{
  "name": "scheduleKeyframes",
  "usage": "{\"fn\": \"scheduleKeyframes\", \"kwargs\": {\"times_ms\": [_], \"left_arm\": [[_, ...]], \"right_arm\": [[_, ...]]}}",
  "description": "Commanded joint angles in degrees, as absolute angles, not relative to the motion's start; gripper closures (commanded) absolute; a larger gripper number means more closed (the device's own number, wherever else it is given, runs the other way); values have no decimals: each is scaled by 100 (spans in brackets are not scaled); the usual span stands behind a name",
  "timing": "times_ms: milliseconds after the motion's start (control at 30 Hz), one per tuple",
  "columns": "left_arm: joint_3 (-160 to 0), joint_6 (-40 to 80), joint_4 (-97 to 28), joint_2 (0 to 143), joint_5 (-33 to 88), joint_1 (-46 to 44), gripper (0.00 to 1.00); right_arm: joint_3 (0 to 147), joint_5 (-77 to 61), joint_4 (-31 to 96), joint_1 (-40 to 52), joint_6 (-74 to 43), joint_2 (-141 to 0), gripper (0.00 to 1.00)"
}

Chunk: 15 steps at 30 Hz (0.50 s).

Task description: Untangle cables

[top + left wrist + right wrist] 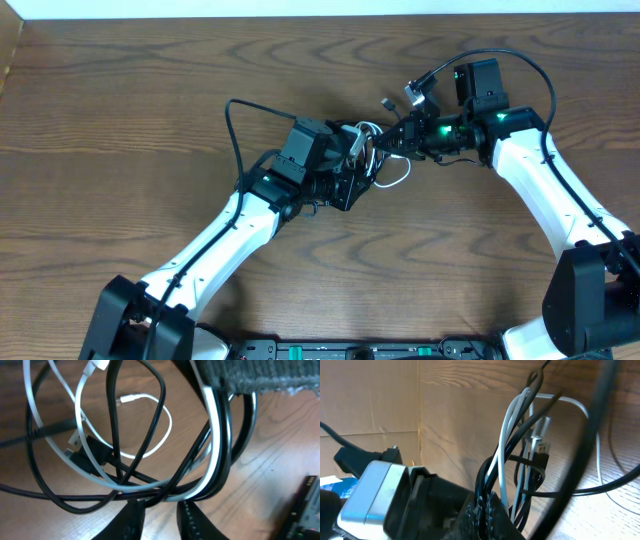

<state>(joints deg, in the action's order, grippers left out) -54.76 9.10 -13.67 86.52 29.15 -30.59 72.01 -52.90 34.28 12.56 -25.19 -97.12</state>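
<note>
Tangled loops of white cable (216,435) and black cable (161,405) hang above mid-table between both arms. Right gripper (486,506) pinches strands of both together. Left gripper (161,521) has fingers slightly apart at the knot, wooden table (150,100) showing between them.

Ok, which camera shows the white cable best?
The left wrist view: the white cable fills the frame, its loops and small plug distinct against the black cable. Overhead shows only a small white loop of it. The right wrist view shows white strands rising from its fingers, partly hidden by the black cable.
</note>
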Motion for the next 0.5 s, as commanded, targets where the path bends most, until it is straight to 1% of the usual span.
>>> {"fn": "scheduleKeyframes", "kwargs": {"times_ms": [0, 100, 200, 300, 467], "left_arm": [[-5498, 318, -1052, 8685, 2803, -3041, 67], [-5498, 301, -827, 8687, 2803, -3041, 61], [-5498, 311, -554, 8766, 2805, -3083, 58], [-5498, 370, -368, 8958, 2797, -3166, 57], [-5498, 897, 106, 9262, 2766, -3170, 57]], "right_arm": [[7216, -5741, 3415, 1232, -2449, -9708, 99], [7216, -5793, 3417, 1232, -2429, -9708, 99], [7216, -5859, 3420, 1232, -2429, -9708, 99], [7216, -5894, 3424, 1232, -2412, -9708, 99], [7216, -5911, 3428, 1240, -2414, -9708, 99]]}}
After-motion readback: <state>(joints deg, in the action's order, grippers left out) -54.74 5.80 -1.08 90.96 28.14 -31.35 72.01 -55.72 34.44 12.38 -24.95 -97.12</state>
